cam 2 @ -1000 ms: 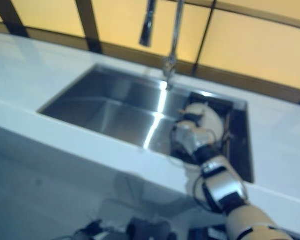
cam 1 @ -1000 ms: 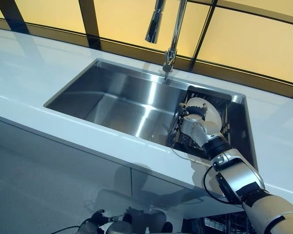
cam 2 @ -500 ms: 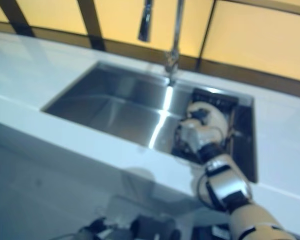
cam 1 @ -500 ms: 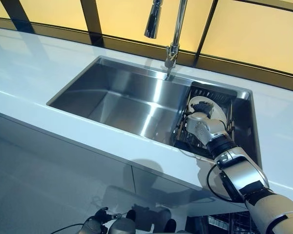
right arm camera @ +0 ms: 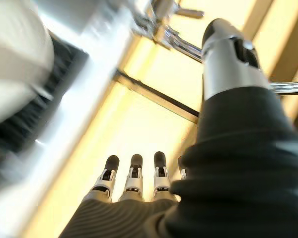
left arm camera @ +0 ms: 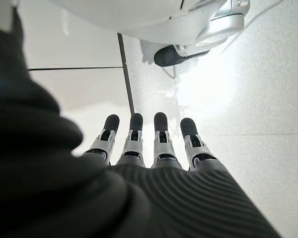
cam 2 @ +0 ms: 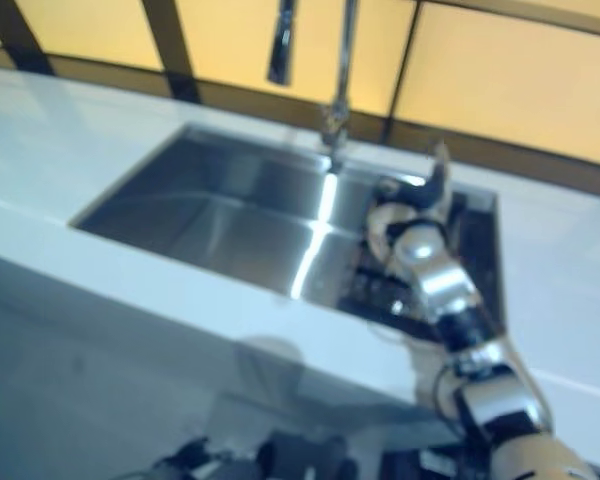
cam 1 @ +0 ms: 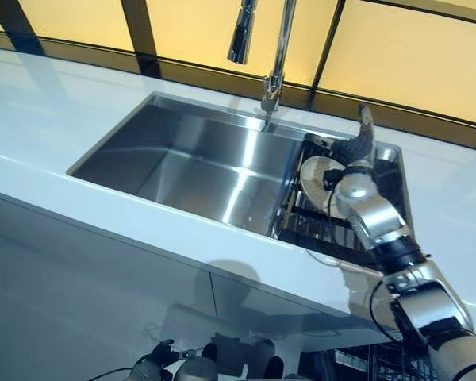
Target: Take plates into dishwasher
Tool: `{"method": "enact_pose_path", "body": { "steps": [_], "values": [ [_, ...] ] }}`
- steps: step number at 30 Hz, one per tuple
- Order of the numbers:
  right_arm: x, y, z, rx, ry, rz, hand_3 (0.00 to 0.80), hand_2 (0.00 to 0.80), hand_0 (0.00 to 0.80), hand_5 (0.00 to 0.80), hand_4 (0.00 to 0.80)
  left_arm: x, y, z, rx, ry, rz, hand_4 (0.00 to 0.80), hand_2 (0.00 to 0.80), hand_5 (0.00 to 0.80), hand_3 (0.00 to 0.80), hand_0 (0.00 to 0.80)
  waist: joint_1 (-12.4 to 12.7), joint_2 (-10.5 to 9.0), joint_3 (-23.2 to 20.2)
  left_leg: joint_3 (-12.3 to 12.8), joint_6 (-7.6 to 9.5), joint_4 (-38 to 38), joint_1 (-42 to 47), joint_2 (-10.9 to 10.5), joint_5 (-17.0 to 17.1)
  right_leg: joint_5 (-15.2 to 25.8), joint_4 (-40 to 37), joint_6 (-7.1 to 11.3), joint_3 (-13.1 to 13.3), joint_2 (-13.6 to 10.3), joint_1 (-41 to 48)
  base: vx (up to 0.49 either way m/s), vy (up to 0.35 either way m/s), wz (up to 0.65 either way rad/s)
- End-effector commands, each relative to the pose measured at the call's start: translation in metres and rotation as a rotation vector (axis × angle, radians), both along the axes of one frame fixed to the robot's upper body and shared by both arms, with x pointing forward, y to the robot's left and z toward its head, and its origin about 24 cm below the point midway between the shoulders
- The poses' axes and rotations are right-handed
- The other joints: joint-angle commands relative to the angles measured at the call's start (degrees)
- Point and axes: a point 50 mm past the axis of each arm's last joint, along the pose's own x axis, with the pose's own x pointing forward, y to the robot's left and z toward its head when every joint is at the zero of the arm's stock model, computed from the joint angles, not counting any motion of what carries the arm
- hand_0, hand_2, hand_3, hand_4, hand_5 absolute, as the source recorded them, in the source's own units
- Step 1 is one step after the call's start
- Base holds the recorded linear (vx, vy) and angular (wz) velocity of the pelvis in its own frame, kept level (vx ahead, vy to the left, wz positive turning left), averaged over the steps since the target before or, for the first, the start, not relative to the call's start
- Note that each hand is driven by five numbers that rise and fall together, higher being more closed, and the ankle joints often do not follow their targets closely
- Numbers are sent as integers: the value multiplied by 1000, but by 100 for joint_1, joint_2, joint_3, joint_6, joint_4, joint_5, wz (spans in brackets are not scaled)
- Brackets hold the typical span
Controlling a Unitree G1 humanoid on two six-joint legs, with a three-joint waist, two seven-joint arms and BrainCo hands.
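Note:
A white plate [cam 1: 313, 176] rests in a black wire rack [cam 1: 317, 226] at the right end of the steel sink [cam 1: 182, 163]. My right hand [cam 1: 357, 159] is raised just right of the plate, above the rack. Its fingers [right arm camera: 134, 181] are straight and point toward the window, and it is open with nothing in it. The right wrist view catches the plate [right arm camera: 12, 59] off to one side, apart from the fingers. My left hand [left arm camera: 154, 144] hangs low over the pale floor, open and empty.
A tall tap [cam 1: 276, 55] with a pull-out head rises behind the sink. White counter [cam 1: 55, 151] surrounds the sink, with amber window panes beyond it. A wire dishwasher basket [cam 1: 357, 363] shows below the counter edge at the lower right.
My right hand has lifted off the plate in the rack and swung up, fingers now pointing toward the window. The plate stays in the rack. The camera shifted slightly.

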Motion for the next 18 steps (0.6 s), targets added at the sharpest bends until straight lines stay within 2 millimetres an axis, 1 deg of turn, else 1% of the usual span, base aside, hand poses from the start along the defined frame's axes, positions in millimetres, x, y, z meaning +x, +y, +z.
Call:
{"method": "enact_pose_path", "body": {
  "steps": [1,5,6,7,9,11,12,14,18],
  "values": [
    [-15,-18,38,-290,-121,-14,0,0,0,0,0,-4,2,-1,19,28,-87,0,0,0,0,0,-55,-102,-258,709,125,366,-119,-101,-486,-540,556,172,225,63,-102,-61,-10,-23],
    [-23,-35,51,-575,9,-14,0,0,0,0,0,0,11,3,29,14,-69,0,0,0,0,0,-153,-182,-297,822,166,263,-62,-101,-496,-489,499,240,327,75,-116,-49,9,-17],
    [-24,-35,52,-597,24,-6,0,0,0,0,0,0,12,3,29,12,-67,0,0,0,0,0,-158,-184,-301,832,170,248,-55,-100,-492,-480,490,246,337,77,-116,-43,24,-22],
    [-26,-38,56,-646,73,19,0,0,0,0,0,1,15,4,31,9,-59,0,0,0,0,0,-187,-206,-311,865,172,221,-42,-98,-489,-465,476,262,363,82,-123,-55,31,-16],
    [-32,-43,59,-729,213,102,0,0,0,0,0,3,21,7,39,5,-36,0,0,0,0,0,-273,-270,-338,946,184,112,-10,-92,-458,-416,441,297,427,101,-156,-80,44,-10],
    [-36,-45,59,-727,309,184,0,0,0,0,0,4,26,8,48,4,-14,0,0,0,0,0,-327,-321,-340,999,197,49,21,-95,-437,-390,434,312,460,112,-170,-58,31,-7],
    [-36,-45,58,-729,318,193,0,0,0,0,0,4,26,9,49,4,-12,0,0,0,0,0,-331,-325,-338,1004,199,42,26,-96,-436,-388,435,313,463,112,-172,-46,14,-9],
    [-36,-45,56,-725,392,254,0,0,0,0,0,3,30,9,60,2,2,0,0,0,0,0,-354,-372,-333,1023,208,12,36,-101,-428,-360,429,334,483,120,-184,-59,0,-14],
    [-33,-43,51,-723,513,352,0,0,0,0,0,3,36,11,76,1,10,0,0,0,0,0,-340,-448,-333,1053,222,-52,42,-113,-404,-301,394,371,464,123,-200,-63,3,-13]
  ]
}}
